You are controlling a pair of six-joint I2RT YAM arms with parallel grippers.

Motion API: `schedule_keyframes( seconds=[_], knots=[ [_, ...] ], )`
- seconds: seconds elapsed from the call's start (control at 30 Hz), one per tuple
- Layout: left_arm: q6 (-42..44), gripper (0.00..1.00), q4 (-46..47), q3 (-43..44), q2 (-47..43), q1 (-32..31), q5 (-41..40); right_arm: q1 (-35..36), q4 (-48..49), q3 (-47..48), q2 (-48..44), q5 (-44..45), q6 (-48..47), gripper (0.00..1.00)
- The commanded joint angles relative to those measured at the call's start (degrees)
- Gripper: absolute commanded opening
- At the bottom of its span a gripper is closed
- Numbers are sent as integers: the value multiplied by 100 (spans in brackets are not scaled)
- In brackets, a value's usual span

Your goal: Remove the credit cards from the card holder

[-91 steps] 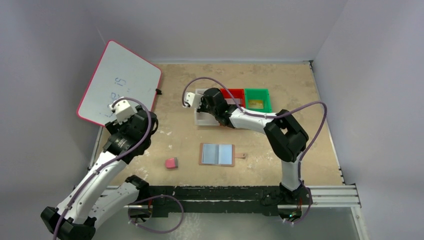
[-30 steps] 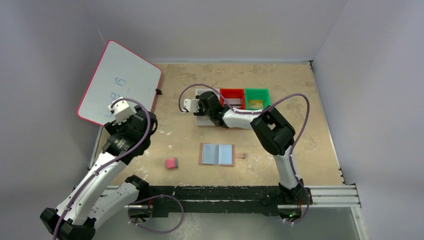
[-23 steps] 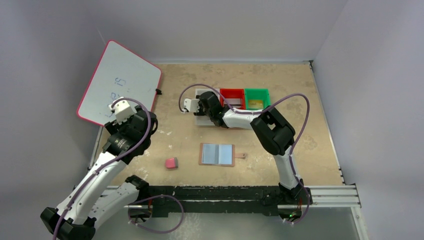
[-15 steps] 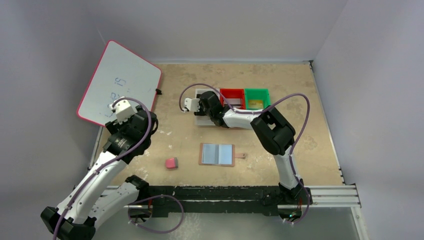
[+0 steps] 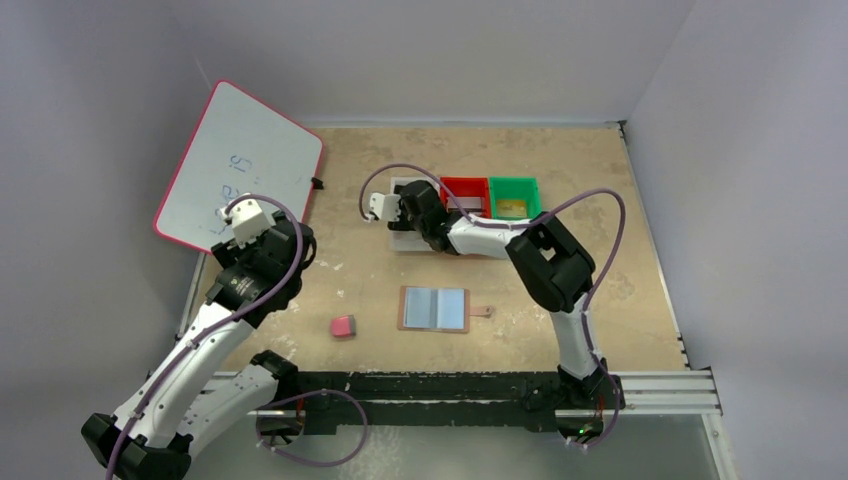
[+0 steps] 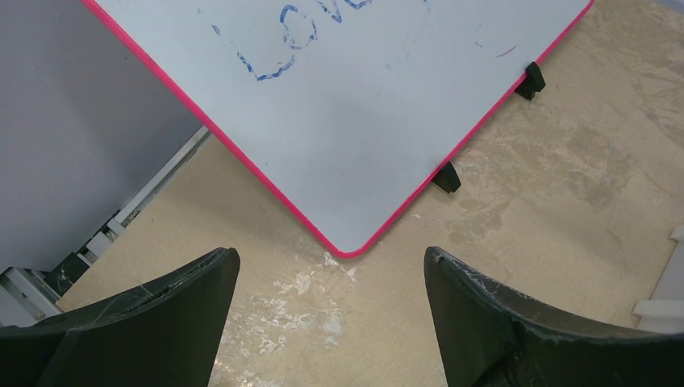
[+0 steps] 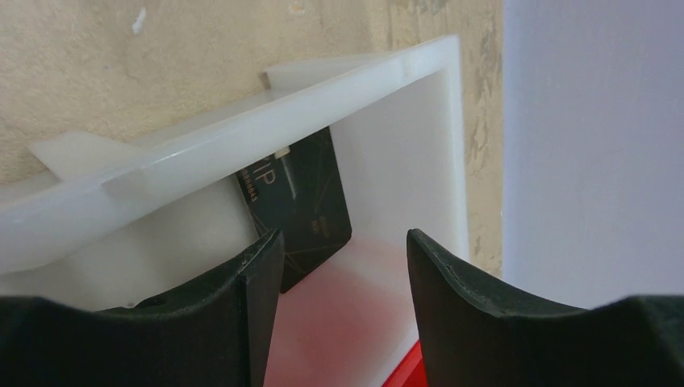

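The tan card holder (image 5: 433,308) lies open and flat mid-table, its pale blue sleeves facing up. My right gripper (image 5: 402,211) hangs over the white bin (image 5: 408,241), open (image 7: 345,235). In the right wrist view a black credit card (image 7: 302,201) leans against the inside of the white bin's wall (image 7: 242,129), just beyond my left fingertip and not between the jaws. A gold card (image 5: 512,207) lies in the green bin (image 5: 516,184). My left gripper (image 5: 246,218) is held open (image 6: 331,254) far to the left above bare table, by the whiteboard's corner.
A pink-framed whiteboard (image 5: 240,165) leans at the back left, its lower corner (image 6: 348,250) close ahead of my left fingers. A red bin (image 5: 463,186) stands between the white and green ones. A pink-and-grey eraser (image 5: 342,326) lies left of the holder.
My right gripper has stayed over the white bin while its jaws spread wider. It has come down slightly and the elbow has shifted a little right. The left arm has not moved.
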Motion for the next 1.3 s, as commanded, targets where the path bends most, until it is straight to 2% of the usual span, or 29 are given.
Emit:
schedule_keyframes(
  seconds=[0.0,0.2,0.37,0.43,0.5,0.53,0.63,0.7,0.8,1.0,1.1,1.27],
  knots=[
    [94,85,122,150,5,27,-30,-29,35,101,-569,-157,264,60],
    [99,85,131,148,45,23,-13,-28,174,43,-907,-145,644,61],
    [103,85,121,150,28,27,-24,-24,800,-498,-2071,-119,2199,63],
    [99,85,127,147,16,28,-26,-29,976,-851,-2697,106,3345,82],
    [99,85,130,148,14,28,-26,-24,513,-1036,-3218,569,4774,99],
    [110,85,129,148,21,28,-18,-32,170,-1114,-3437,610,5328,100],
    [124,85,147,148,35,28,6,-41,-561,-1478,-3916,-33,6138,100],
    [136,85,149,146,38,28,25,-36,-1200,-1607,-4091,150,6977,100],
    [136,85,152,142,21,28,27,84,-2012,-1897,-4212,118,8223,87],
    [135,85,169,130,6,28,28,1478,-2470,-2622,-4319,1135,10125,83],
    [127,85,158,130,27,28,34,1865,-2601,-2659,-4028,1351,10849,78],
    [140,85,157,123,93,28,82,2219,-2841,-2504,-3490,1607,11519,72]
  ],
)
